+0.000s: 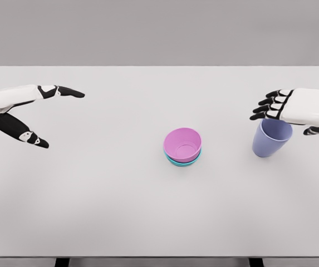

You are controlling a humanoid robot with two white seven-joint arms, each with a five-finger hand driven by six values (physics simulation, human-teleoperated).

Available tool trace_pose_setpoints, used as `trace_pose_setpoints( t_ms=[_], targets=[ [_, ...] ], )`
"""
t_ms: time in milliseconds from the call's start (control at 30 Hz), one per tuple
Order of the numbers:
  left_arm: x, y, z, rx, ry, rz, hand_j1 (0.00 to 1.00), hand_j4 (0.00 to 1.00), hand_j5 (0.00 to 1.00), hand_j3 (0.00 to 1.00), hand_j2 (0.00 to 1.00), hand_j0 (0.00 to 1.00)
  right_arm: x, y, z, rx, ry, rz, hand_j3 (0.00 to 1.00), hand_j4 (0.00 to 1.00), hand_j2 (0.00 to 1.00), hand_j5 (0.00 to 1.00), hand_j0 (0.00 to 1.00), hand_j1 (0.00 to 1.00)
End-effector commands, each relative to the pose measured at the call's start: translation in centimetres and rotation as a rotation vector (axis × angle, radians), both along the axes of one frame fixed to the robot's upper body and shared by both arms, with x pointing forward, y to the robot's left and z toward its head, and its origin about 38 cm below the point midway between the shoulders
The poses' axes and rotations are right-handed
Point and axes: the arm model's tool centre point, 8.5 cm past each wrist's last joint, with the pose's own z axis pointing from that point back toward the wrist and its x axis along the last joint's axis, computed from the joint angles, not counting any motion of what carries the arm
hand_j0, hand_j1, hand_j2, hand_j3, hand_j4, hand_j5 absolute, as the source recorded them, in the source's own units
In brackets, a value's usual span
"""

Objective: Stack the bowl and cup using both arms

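We look down from the robot's head onto a white table. Near the middle sits a pink bowl nested inside a teal bowl, of which only a thin rim shows beneath. So the bowl part of the stack looks done.

What is left, as we judge it, is the cup. A lavender cup stands at the right side of the table, well apart from the bowls, mouth up and tilted slightly. The right hand is directly over its rim, palm down, black fingers curled forward past the cup's far edge and the thumb showing on the other side. The hand covers part of the rim, and we cannot tell whether it is clamped on the cup or only poised around it; nor can we tell whether the cup's base is on the table or lifted.

The left hand is far to the left, well apart from the bowls, fingers and thumb spread apart and holding nothing.

From the right hand, the bowls lie toward the table's middle and slightly nearer to us; the cup would need carrying that way and lowering into the pink bowl.
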Motion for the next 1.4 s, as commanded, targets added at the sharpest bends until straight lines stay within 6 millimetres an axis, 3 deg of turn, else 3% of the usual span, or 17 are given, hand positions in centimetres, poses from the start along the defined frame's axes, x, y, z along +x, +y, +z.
trace_pose_setpoints(
  t_ms=[0, 167, 433, 1100, 1267, 1367],
  targets=[
    [0.0, 0.0, 0.1, -0.008, 0.003, 0.004, 1.0, 1.0, 1.0, 1.0, 1.0, 1.0, 0.2, -0.2, -0.3, 0.0, 0.006, -0.01, 1.0, 1.0, 1.0, 1.0, 1.0, 1.0],
    [0.0, 0.1, 0.0, -0.008, 0.005, 0.004, 1.0, 1.0, 1.0, 1.0, 1.0, 1.0, 1.2, -1.0, -1.2, -0.015, 0.006, -0.05, 1.0, 1.0, 1.0, 1.0, 1.0, 1.0],
    [0.0, 0.0, 0.0, -0.013, 0.008, 0.002, 1.0, 1.0, 1.0, 1.0, 1.0, 1.0, 1.6, 0.0, -4.1, -0.029, 0.064, -0.036, 1.0, 1.0, 1.0, 1.0, 1.0, 1.0],
    [0.0, -0.1, -0.1, -0.012, 0.007, 0.003, 1.0, 1.0, 1.0, 1.0, 1.0, 1.0, 2.2, 0.3, -5.1, -0.031, 0.076, -0.04, 0.99, 0.99, 0.99, 0.99, 0.99, 0.99],
    [0.0, -0.1, -0.1, -0.012, 0.007, 0.003, 1.0, 1.0, 1.0, 1.0, 1.0, 1.0, 2.3, 0.5, -5.5, -0.027, 0.082, -0.039, 0.75, 0.75, 0.75, 0.75, 0.75, 0.75],
    [0.0, -0.1, -0.1, -0.012, 0.007, 0.003, 1.0, 1.0, 1.0, 1.0, 1.0, 1.0, 2.3, 0.5, -5.3, -0.025, 0.078, -0.04, 0.74, 0.74, 0.74, 0.74, 0.74, 0.74]
  ],
)
